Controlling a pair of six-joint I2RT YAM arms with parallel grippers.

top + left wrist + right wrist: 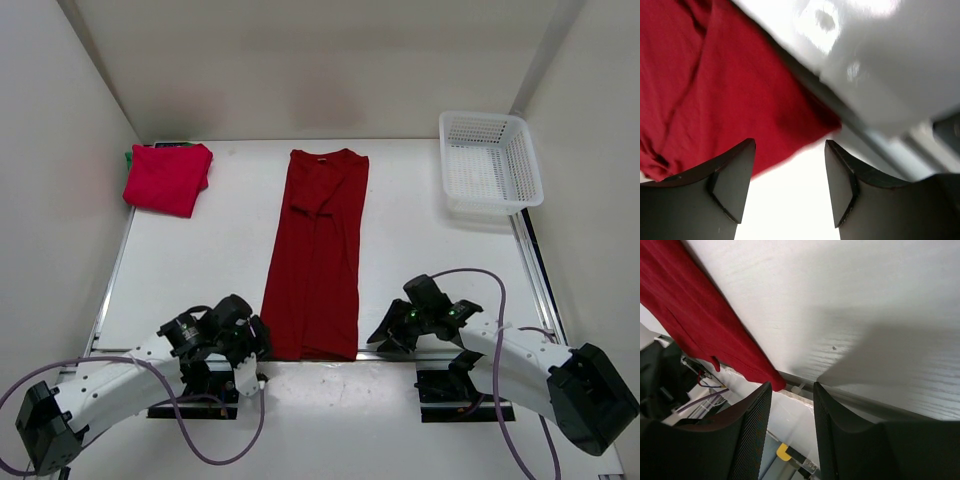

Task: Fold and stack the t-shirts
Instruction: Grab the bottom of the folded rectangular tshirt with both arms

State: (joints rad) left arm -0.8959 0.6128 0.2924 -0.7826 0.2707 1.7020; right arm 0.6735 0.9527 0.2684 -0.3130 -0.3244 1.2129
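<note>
Work looks well past halfway to me: at the far left corner of the table (430, 260) a folded red shirt (167, 178) sits in a neat square on top of a green shirt (129, 158), of which only a sliver shows. What is left is the long red shirt (318, 255) in the middle. Its sides and sleeves are turned in to make a narrow strip, collar at the far end and hem reaching the table's near edge. It lies fairly flat, with a few soft creases near the chest where a sleeve is tucked. I judge that it needs folding across its length and then setting on the pile. The left gripper (789, 190) hovers just short of the hem's left corner, fingers well apart and holding nothing. The right gripper (792, 425) sits by the right corner, fingers about half open, nothing between them either. The white basket (490, 165) stands at the far right, well apart from the shirts.
</note>
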